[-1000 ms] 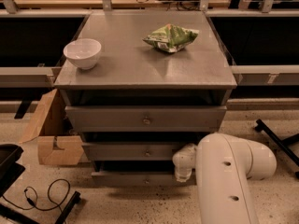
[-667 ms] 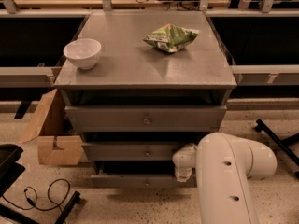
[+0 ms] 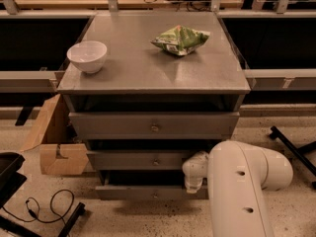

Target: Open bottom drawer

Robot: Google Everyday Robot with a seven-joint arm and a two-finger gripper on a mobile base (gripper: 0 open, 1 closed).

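Camera view, looking down on the grey cabinet (image 3: 148, 78) from the front. Three drawers are stacked under it: top drawer (image 3: 113, 126), middle drawer (image 3: 123, 160), and bottom drawer (image 3: 128, 192) just above the floor, its front the narrowest and shallowest. Its brass knob (image 3: 156, 195) sits at the centre of the front and is uncovered.

The white arm (image 3: 242, 181) comes in from the lower right. The gripper (image 3: 193, 183) hangs at the right end of the bottom drawer's front, well to the right of the knob and just under the middle drawer's right end. It is slightly open and opening; whether it is holding anything: cannot tell from this angle. Contact with the drawer front also cannot be told.

A dark band shows above the bottom front. The drawer looks at most a little way out, so I judge the pull as barely begun.

Notes for the step:
- Pull straight out toward the camera, level with the floor. A pull from the right end may skew the drawer in its runners, so keep it slow and even.
- Keep the wrist below the middle drawer's front.
- The white bowl (image 3: 87, 56) and green bag (image 3: 180, 38) on top are loose, so avoid jolting the cabinet.
- The cardboard box (image 3: 59, 154) on the left is out of the pull path.
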